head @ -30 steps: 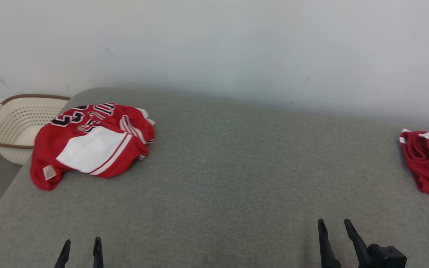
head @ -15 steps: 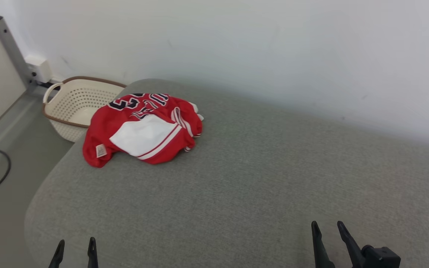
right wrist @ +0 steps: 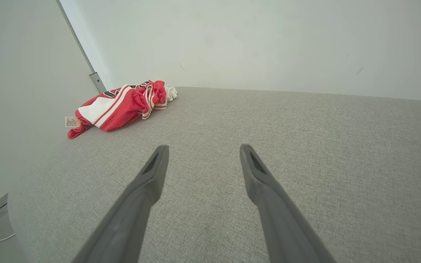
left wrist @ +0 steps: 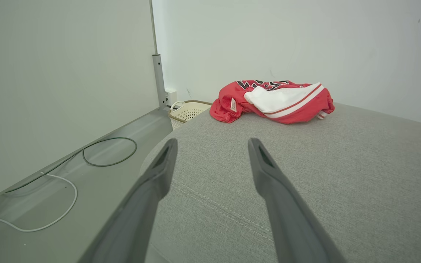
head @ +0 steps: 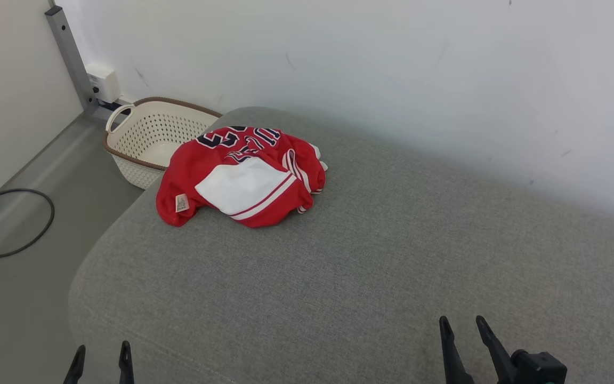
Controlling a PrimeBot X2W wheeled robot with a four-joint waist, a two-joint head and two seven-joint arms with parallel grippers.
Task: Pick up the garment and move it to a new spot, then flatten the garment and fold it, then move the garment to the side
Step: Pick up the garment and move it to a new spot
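Observation:
The garment (head: 243, 176) is a red and white jersey with dark lettering, crumpled in a heap near the far left corner of the grey cushioned surface (head: 371, 250). It also shows in the left wrist view (left wrist: 274, 100) and the right wrist view (right wrist: 117, 106). My left gripper (head: 100, 356) hangs open at the lower left, over the surface's near left edge, far from the jersey. Open too, my right gripper (head: 461, 330) sits at the lower right above bare fabric. Nothing lies between either pair of fingers.
A cream perforated laundry basket (head: 150, 140) with a brown rim stands on the floor just behind the jersey. A black cable loop (head: 16, 224) lies on the floor at left. White walls close the back and left; a metal post (head: 70, 56) stands in the corner.
The head camera has turned left, so the jersey and basket sit further right in view and the second red garment at the right has left the picture. Both grippers stay open.

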